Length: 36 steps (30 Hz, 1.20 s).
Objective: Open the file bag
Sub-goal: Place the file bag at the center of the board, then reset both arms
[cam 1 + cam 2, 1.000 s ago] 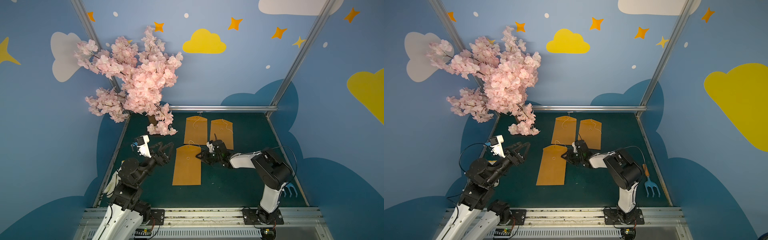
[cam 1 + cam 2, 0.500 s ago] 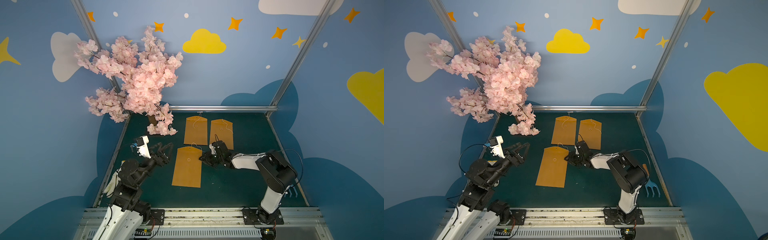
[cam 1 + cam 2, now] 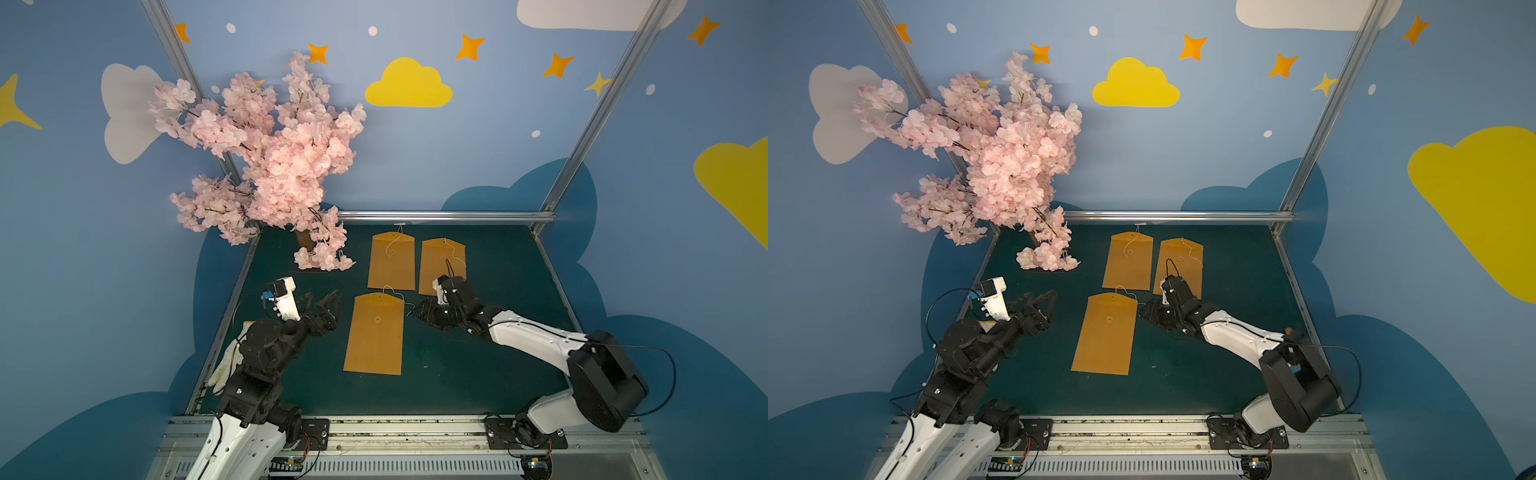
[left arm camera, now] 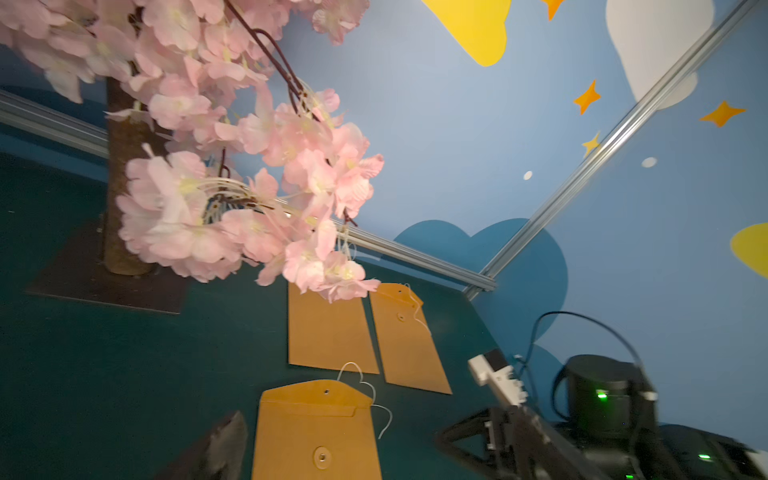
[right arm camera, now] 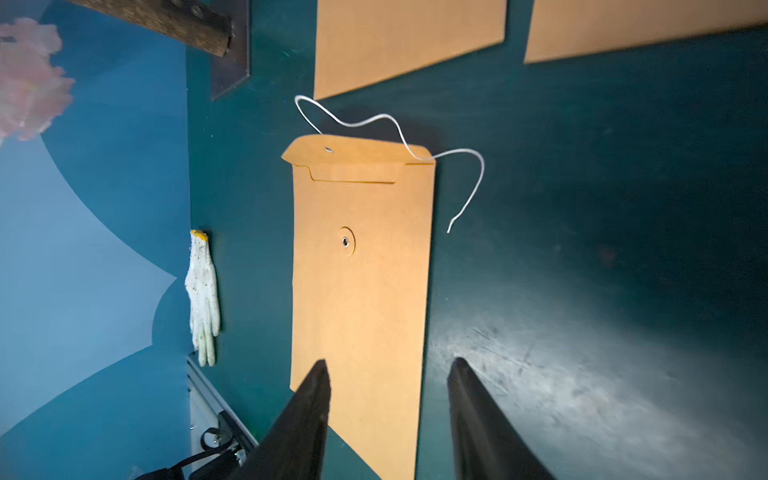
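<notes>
Three brown file bags lie on the green table. The nearest file bag (image 3: 374, 332) (image 3: 1105, 332) (image 5: 361, 270) (image 4: 316, 432) has its flap unfolded flat away from the round button. Its white string (image 5: 415, 137) trails loose off the top corner. My right gripper (image 3: 422, 311) (image 3: 1148, 311) (image 5: 389, 360) is low over the table just right of that bag's top, open, with nothing between its fingers. My left gripper (image 3: 322, 297) (image 3: 1038, 299) hovers left of the bag, open and empty. The left wrist view shows two blurred fingers (image 4: 220, 440).
Two more file bags (image 3: 392, 259) (image 3: 442, 266) lie side by side behind the nearest one. A pink blossom tree (image 3: 270, 166) stands at the back left on a dark base plate. A white glove (image 3: 226, 361) (image 5: 202, 291) lies by the table's left edge. A metal rail (image 3: 444, 216) bounds the back.
My right gripper has drawn a little to the right, away from the nearest bag's top corner, and its jaws have widened. My left gripper's jaws have opened slightly more.
</notes>
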Motion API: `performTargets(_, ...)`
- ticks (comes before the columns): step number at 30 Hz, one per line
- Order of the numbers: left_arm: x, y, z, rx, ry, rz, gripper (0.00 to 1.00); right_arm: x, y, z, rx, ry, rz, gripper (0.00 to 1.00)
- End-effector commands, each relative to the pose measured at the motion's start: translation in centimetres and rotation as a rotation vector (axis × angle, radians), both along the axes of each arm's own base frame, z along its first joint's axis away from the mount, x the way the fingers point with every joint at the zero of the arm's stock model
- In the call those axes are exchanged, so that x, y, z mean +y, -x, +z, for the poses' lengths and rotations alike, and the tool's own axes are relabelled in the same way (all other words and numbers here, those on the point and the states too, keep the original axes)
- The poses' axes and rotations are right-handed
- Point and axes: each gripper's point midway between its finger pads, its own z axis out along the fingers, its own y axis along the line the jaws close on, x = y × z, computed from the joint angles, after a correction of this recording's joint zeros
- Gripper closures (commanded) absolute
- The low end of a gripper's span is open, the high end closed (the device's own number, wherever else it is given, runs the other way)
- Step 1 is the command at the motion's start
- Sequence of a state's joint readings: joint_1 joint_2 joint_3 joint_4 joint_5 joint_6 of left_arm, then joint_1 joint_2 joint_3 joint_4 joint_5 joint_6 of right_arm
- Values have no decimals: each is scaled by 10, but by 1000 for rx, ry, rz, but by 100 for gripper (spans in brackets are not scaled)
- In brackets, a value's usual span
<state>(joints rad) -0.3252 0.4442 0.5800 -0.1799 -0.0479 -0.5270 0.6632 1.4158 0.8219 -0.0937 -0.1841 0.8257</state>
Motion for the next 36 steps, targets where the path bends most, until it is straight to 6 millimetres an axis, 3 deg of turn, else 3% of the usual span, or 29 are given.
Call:
performTargets(1,28,-2,-20,43,-145,141,0,-45,-2,13,-70,176,-35,47)
performTargets(4,37,-7,-39,98,-223,182,0,-76,-9,33,-168,220,-104,40)
performTargets(7,39,-16,-57,154,-266,203,0,-108,-14,49,-277,269,-156,23)
performTargets(10,41,-27,-73,191,-346,220,0,-137,-15,63,-366,312,-218,16)
performTargets(14,51,-38,-77,169,-446,280,0,-169,-12,78,-459,404,-275,13)
performTargets(18,44,-52,-82,28,-566,250,0,-190,-13,87,-536,483,-308,11)
performTargets(19,41,-54,-84,-12,-602,234,0,-195,-12,77,-533,513,-303,11)
performTargets(22,42,-61,-88,-78,-652,247,0,-205,-15,73,-555,547,-328,11)
performTargets(36,66,-117,-161,99,-694,225,0,-237,-36,53,-613,681,-403,11)
